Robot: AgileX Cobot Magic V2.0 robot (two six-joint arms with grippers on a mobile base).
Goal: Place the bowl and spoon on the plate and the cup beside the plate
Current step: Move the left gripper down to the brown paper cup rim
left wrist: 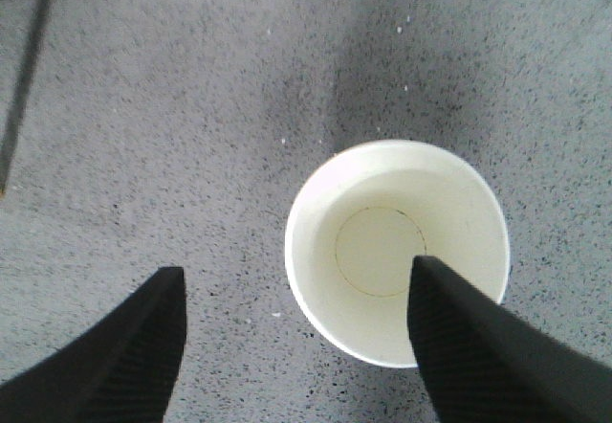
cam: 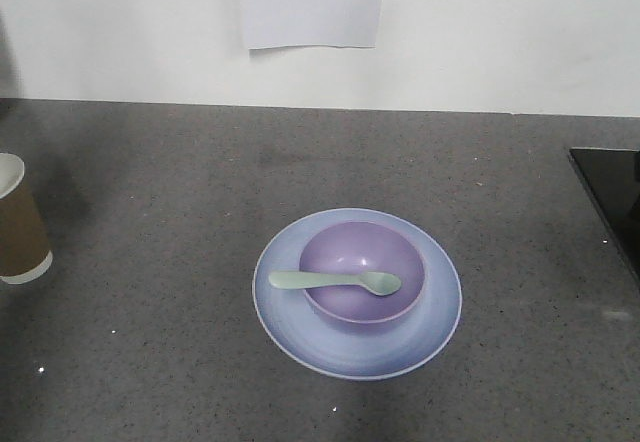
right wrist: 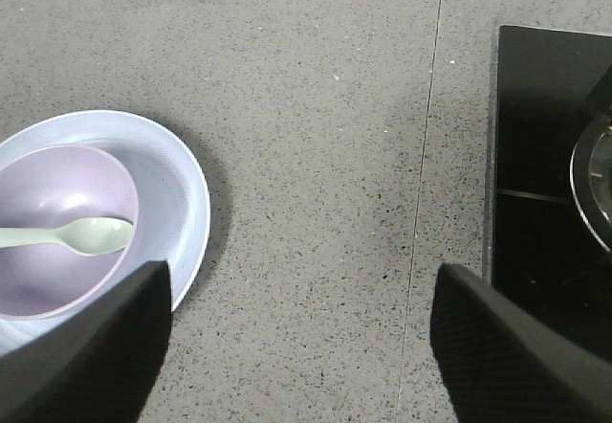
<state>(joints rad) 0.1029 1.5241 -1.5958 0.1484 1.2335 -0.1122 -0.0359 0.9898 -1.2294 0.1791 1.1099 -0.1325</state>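
Two of the three placements are looking done: the bowl (cam: 362,272) is sitting on the plate (cam: 350,350), and the spoon (cam: 335,281) is lying in the bowl with its handle reaching out over the rim. You are left with the cup (cam: 18,224), which is standing upright at the left edge of the front view, well apart from the plate. Your left gripper (left wrist: 296,270) is hovering over it, jaws spread and holding nothing. In the wrist view the cup is sitting off-centre, one finger overlapping its white inside and the other over bare counter (left wrist: 143,107). Your right gripper (right wrist: 303,270) is also gaping empty, hanging between the plate and the black cooktop (right wrist: 545,155).
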